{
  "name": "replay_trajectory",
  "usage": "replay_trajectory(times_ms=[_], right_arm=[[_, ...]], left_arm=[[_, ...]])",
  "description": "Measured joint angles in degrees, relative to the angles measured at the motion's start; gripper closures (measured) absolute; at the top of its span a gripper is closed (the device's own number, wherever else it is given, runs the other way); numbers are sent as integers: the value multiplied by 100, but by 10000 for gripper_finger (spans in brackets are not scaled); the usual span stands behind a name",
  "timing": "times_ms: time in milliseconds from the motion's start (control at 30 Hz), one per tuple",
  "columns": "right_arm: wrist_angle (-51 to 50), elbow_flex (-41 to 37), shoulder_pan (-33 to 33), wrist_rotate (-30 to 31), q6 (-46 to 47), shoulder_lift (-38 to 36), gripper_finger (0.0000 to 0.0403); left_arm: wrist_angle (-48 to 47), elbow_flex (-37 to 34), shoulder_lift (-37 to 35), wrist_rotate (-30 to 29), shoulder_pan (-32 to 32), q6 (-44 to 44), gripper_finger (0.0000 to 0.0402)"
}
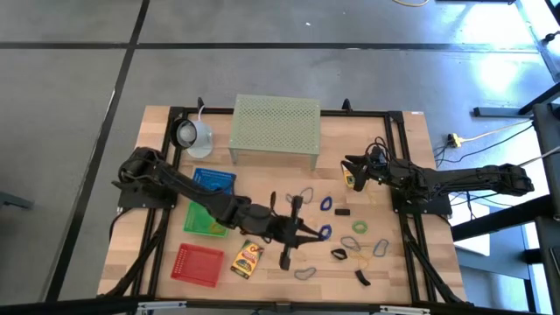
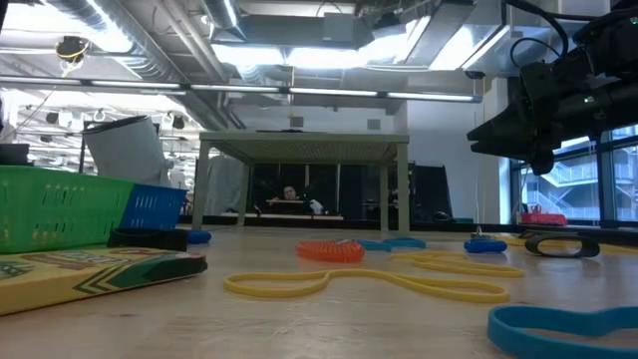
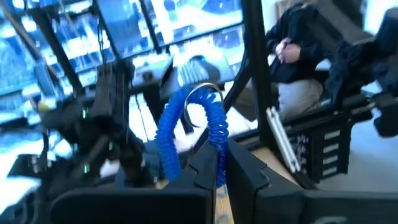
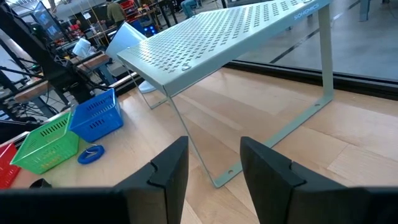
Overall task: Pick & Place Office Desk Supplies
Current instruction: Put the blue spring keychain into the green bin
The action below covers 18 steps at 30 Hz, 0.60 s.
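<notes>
Blue band (image 3: 208,124), nearest the lens, hangs pinched in the left claw (image 3: 221,171), seemingly bound for baskets (image 1: 210,219) at nine o'clock; right claw (image 4: 214,165) waits half-open, empty.

blue basket (image 1: 215,180) | green basket (image 1: 204,219) | red basket (image 1: 198,263) | pale green perforated stand (image 1: 275,128) | yellow printed box (image 1: 248,258)

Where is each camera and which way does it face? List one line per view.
High: above the table, facing straight down; both arms show, left fingers over the loops, right fingers by the mesh stand.
Low: at table-top height, level under the stand into the room; one dark arm upper right.
Left wrist: past left fingers shut on a blue coiled loop, toward the room.
Right wrist: past open right fingers toward the stand.
Shared: high, low and right wrist show the stand.
</notes>
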Motion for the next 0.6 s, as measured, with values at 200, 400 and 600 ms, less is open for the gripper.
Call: replay_trajectory(times_ms=[200, 400, 600], right_arm=[[0, 0, -1, 0, 0, 0, 256], [0, -1, 0, 2, 0, 0, 256], [0, -1, 0, 2, -2, 0, 256]], left_arm=[[26, 0, -4, -474, -86, 30, 389], [-1009, 0, -45, -1083, -84, -523, 389], [-2774, 0, -354, -1055, -54, -2094, 389]])
